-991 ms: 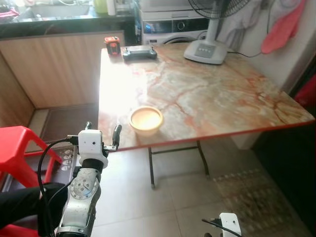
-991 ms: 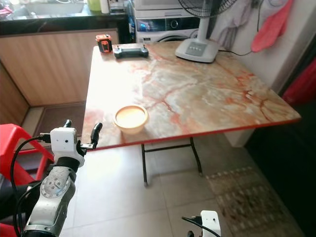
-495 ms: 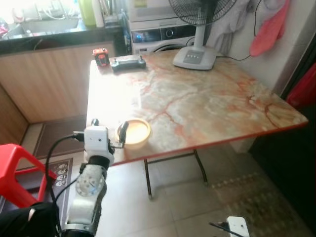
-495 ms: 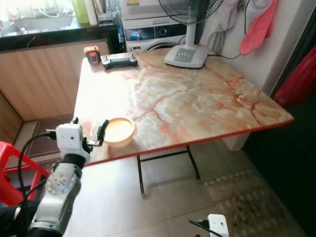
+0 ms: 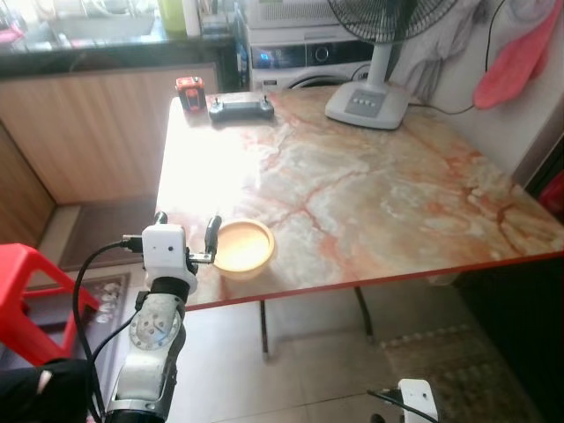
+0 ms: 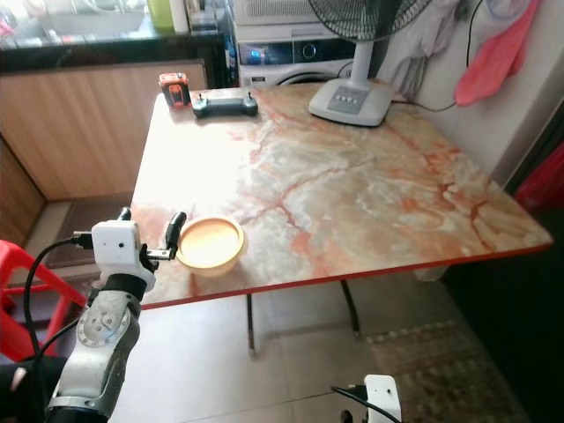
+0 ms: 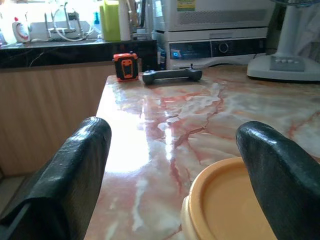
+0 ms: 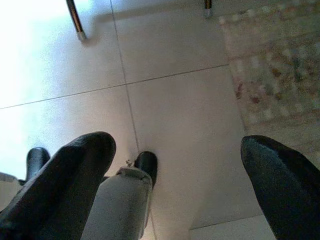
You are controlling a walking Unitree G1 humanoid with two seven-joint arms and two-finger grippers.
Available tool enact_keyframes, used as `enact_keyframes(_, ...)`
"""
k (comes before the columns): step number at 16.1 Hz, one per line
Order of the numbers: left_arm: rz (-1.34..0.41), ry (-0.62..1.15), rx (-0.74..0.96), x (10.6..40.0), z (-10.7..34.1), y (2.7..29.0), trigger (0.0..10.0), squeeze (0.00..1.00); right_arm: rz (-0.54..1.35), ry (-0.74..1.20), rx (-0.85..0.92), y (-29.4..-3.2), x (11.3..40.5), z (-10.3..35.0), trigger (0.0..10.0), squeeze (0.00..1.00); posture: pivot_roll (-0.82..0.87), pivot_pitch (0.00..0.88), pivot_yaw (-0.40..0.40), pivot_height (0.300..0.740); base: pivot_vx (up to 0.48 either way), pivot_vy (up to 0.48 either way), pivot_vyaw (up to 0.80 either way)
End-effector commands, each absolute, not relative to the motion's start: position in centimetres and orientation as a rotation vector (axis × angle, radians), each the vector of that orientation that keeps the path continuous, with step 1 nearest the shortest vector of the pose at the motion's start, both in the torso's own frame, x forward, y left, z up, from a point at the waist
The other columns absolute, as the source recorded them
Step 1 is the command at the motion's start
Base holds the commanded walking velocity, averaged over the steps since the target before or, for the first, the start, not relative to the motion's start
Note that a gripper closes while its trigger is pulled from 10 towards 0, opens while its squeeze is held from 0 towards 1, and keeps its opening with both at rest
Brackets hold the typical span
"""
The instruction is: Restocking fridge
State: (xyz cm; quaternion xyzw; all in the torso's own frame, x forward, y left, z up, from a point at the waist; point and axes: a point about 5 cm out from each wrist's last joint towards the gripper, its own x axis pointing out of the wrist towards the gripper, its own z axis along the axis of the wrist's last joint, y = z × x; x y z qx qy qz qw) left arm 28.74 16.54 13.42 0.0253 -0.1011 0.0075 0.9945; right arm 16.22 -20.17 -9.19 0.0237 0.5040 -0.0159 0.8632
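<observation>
A shallow orange bowl (image 5: 244,248) sits on the marble table (image 5: 370,194), near its front left edge. My left gripper (image 5: 186,227) is raised at that edge and stands open. Its right finger (image 5: 211,233) is just beside the bowl's left rim. In the left wrist view the bowl (image 7: 235,205) lies low ahead, mostly towards the right finger (image 7: 280,180), with nothing gripped. My right gripper (image 8: 182,165) hangs open and points down at the tiled floor.
At the table's far side stand a fan base (image 5: 366,104), a black controller (image 5: 241,107) and an orange-and-black tape measure (image 5: 189,89). A red stool (image 5: 26,282) is at my left. A rug (image 8: 270,65) lies on the floor under the table's right side.
The camera has shifted. Against the bowl, my left gripper has come up from below the table's edge to the bowl's left side. The bowl has not moved.
</observation>
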Motion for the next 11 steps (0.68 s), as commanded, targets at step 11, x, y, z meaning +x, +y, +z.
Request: enact_keyframes(11,0.027,-0.189,0.031,28.74,13.42,16.92,10.0,0.00,-0.005,1.057,0.038,-19.53,16.41,-9.21,10.0,0.00,0.03,0.000,-0.013,0.740,0.000,0.000,0.00)
